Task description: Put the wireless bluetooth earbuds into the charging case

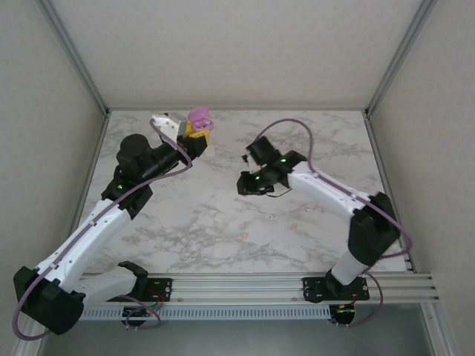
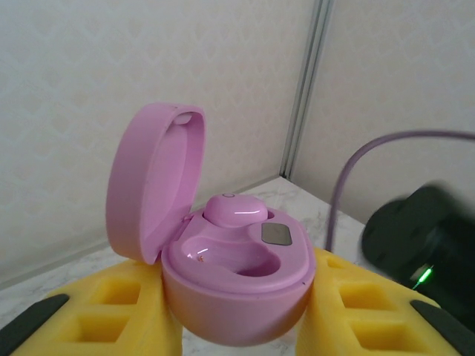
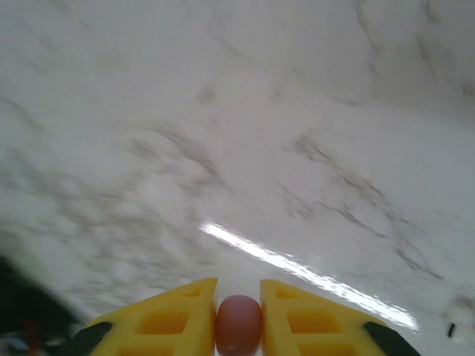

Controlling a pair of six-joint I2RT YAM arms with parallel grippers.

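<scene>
1. The right gripper (image 3: 239, 320), at the bottom middle of the right wrist view, has its blocky yellow fingers (image 3: 171, 320) drawn narrow onto a small pinkish oval plastic earbud (image 3: 239, 328), which is pinched between the tips.
2. The held earbud's long axis runs up and down the frame, in line with the fingers. Its rounded end points toward the top of the frame.
3. Beyond it, the white, grey-veined marble table top (image 3: 282, 133) is blurred. A bright streak of glare lies just above the fingers.
4. The left gripper (image 2: 237, 334), at the bottom of the left wrist view, has its yellow fingers (image 2: 104, 315) clamped on both sides of a purple-pink rounded plastic charging case (image 2: 237, 300).
5. The case's long axis runs left to right across the frame, from finger to finger, and its open side faces up. Its domed lid (image 2: 152, 185) stands upright at the left with the hollow facing right.
6. A second purple-pink earbud (image 2: 234, 210) sits in the far socket with its domed back up and its long axis left to right. A small grey rectangle (image 2: 276, 233) lies just to its right.
7. In the top view, the case is held up left of centre in the upper part of the frame. The right arm's black wrist (image 1: 260, 174) is lower and to the right, well apart from it.
</scene>
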